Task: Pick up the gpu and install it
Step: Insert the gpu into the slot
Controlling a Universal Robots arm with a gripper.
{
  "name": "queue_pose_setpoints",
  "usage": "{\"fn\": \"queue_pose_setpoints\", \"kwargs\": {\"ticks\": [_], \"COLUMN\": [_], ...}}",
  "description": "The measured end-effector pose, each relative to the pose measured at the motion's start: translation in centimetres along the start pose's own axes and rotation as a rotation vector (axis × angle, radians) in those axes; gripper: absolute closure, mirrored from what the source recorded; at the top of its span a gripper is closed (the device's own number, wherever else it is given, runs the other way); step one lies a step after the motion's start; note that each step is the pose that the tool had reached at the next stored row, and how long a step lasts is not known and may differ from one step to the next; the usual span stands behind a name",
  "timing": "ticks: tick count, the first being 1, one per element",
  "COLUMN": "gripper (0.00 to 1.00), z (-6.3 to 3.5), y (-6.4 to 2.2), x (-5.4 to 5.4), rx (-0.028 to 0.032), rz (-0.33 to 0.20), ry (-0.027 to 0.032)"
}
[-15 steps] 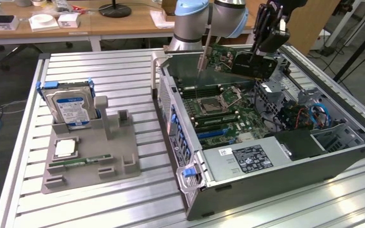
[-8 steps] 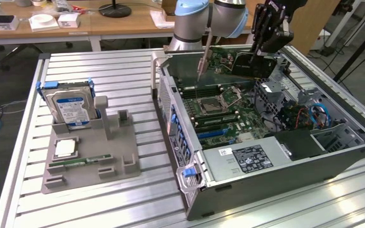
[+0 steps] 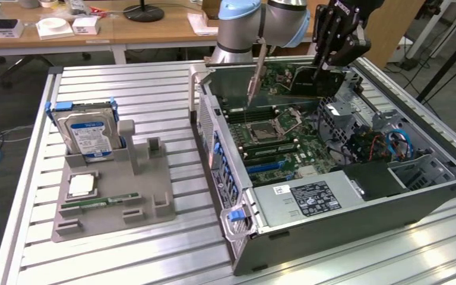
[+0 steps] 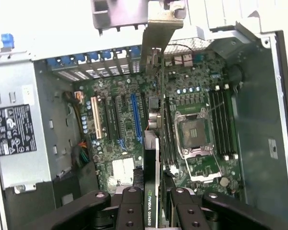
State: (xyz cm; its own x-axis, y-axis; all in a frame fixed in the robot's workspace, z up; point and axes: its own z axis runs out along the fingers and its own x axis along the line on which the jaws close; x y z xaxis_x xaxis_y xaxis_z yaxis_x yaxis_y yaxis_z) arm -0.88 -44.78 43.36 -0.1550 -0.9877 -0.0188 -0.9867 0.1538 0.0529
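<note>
- The gripper (image 4: 156, 196) holds the gpu (image 4: 151, 163). Its jaws are clamped on the card's two flat faces, one black finger (image 4: 129, 206) on each side.
- The card sits directly between the jaws and is seen edge-on. Its long axis runs straight away from them, with the metal bracket (image 4: 158, 43) leading toward the case's rear wall.
- That axis looks parallel to the blue slot (image 4: 137, 115) on the motherboard (image 4: 120, 143). The card appears to sit beside the slot, on the CPU socket (image 4: 194, 132) side, not over it.
- In the exterior view, the card hangs above the open computer case (image 3: 323, 237), at about 12 o'clock of the case.
- Count: one arm, one gpu, one case, one blue slot and one cream slot (image 4: 96, 117).
- At 9 o'clock of the case, one grey fixture (image 3: 145, 178) stands on the counter (image 3: 157, 255). It carries one hard drive (image 3: 85, 133), one RAM stick (image 3: 101, 202) and one CPU chip (image 3: 81, 184).
</note>
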Motion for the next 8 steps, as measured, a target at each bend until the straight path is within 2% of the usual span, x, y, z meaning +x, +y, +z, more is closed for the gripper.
{"fn": "queue_pose_setpoints", "kwargs": {"ticks": [8], "gripper": [0.74], "z": [0.0], "y": [0.0], "x": [0.0], "rx": [-0.0018], "rz": [-0.094], "ry": [0.005]}}
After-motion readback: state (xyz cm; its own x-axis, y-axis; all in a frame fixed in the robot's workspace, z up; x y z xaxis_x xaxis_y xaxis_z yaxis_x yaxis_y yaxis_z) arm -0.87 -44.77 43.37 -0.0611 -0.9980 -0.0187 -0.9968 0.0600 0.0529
